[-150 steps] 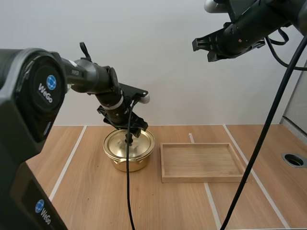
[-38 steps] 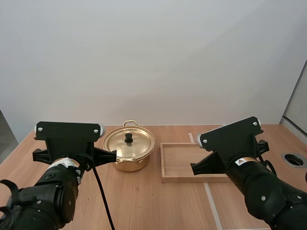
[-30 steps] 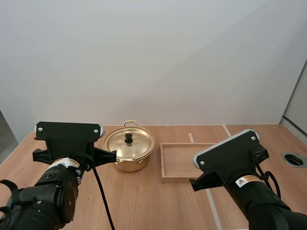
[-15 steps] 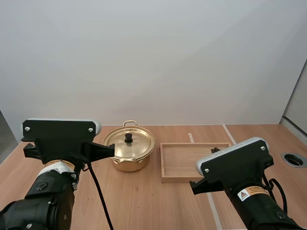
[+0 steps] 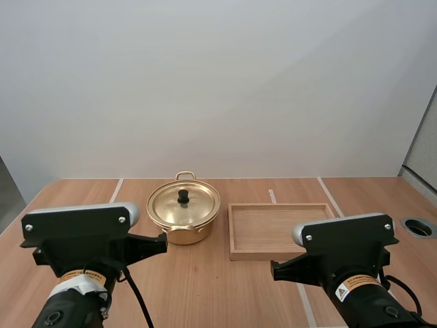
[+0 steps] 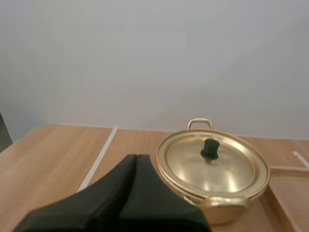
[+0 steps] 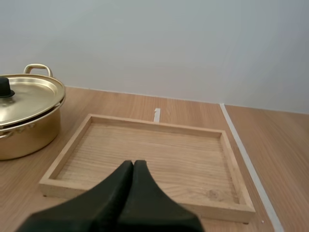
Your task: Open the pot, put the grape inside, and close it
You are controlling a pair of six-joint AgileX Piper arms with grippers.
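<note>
A golden pot (image 5: 183,217) stands on the wooden table with its lid on, the black knob (image 5: 183,197) upright. My left gripper (image 6: 136,156) is shut on nothing, its fingers lying together as one dark wedge, short of the pot (image 6: 212,169) and to its left. My right gripper (image 7: 133,163) is likewise shut and holds nothing, pointing at the near rim of the wooden tray (image 7: 145,126); the pot (image 7: 26,121) stands off to that tray's left. Both arms sit low at the table's near edge in the high view.
The wooden tray (image 5: 283,229) lies right of the pot with nothing in it. White tape lines (image 5: 330,193) cross the table. A round cable hole (image 5: 418,227) sits at the far right edge. A plain wall stands behind the table.
The right arm has sunk down, the left has risen a little, and both have drawn back toward the near edge. Five seconds ago the left gripper was at the lid knob and the right arm was raised high.
</note>
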